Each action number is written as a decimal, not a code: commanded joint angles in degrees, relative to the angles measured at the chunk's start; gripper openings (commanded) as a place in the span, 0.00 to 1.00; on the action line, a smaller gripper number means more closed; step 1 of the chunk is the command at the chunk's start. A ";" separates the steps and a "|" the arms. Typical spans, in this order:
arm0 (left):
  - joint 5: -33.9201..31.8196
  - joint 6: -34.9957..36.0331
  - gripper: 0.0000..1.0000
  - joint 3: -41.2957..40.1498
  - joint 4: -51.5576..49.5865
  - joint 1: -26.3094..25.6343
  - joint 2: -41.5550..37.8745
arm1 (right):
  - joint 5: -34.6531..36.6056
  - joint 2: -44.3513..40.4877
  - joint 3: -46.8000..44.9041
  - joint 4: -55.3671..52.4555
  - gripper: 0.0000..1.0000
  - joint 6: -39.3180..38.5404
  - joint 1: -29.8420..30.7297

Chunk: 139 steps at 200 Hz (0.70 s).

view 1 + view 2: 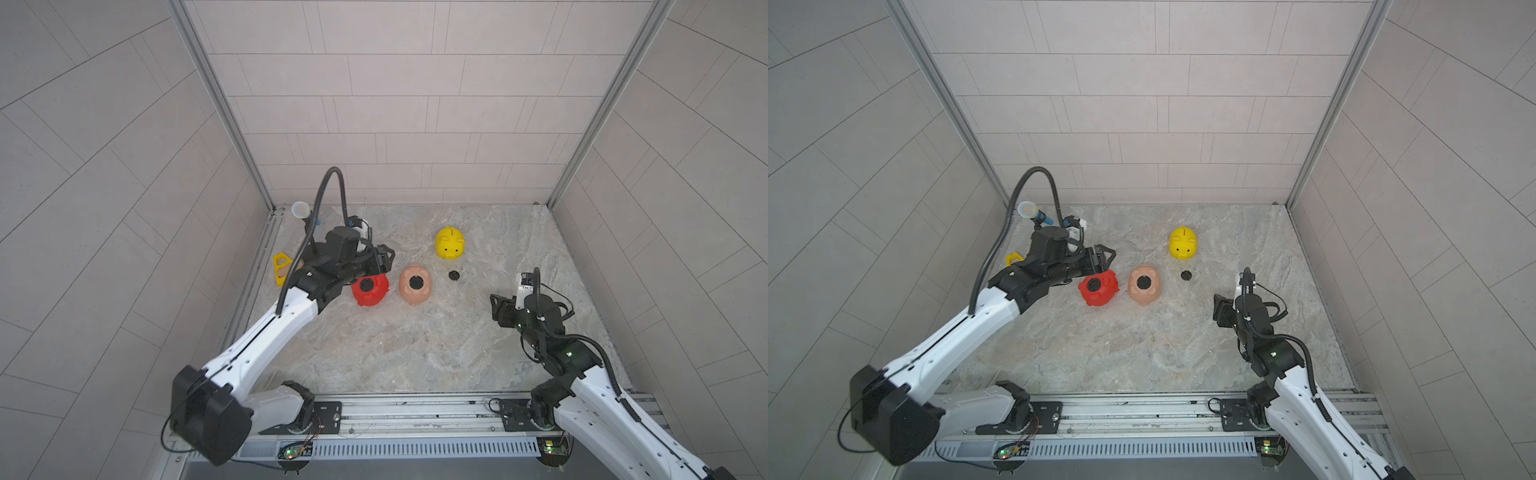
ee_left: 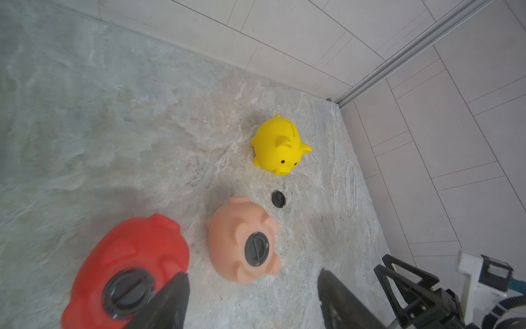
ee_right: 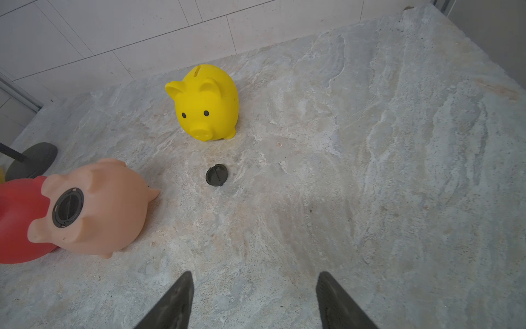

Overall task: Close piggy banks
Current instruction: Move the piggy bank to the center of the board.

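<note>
The red piggy bank [image 1: 370,289] and the peach-pink piggy bank [image 1: 415,284] lie belly up side by side, each with a black plug in its belly hole. Behind them the yellow piggy bank [image 1: 449,243] stands upright, its belly hidden. A loose black plug [image 1: 454,275] lies on the table in front of it. My left gripper [image 1: 386,259] hovers open just behind the red pig [image 2: 136,256], holding nothing. At the right, my right gripper [image 1: 498,309] is open and empty, pointing toward the loose plug [image 3: 216,175] and well short of it.
A yellow triangular toy [image 1: 282,266] lies at the table's left edge, partly behind my left arm. A microphone on a stand [image 1: 301,210] rises in the back left corner. Tiled walls close three sides, and a metal rail [image 1: 415,415] runs along the front.
</note>
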 commanded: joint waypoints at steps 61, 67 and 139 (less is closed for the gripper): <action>-1.63 3.66 0.82 26.25 3.00 -5.12 30.64 | 1.84 -0.31 -7.32 8.51 0.70 2.57 -0.48; -2.58 4.00 0.83 28.83 1.90 -5.37 32.87 | 1.56 -0.29 -7.28 8.48 0.70 2.41 -0.48; -15.28 9.05 0.88 71.61 -22.76 -9.83 61.81 | 0.88 1.37 -8.53 10.55 0.71 3.84 -0.56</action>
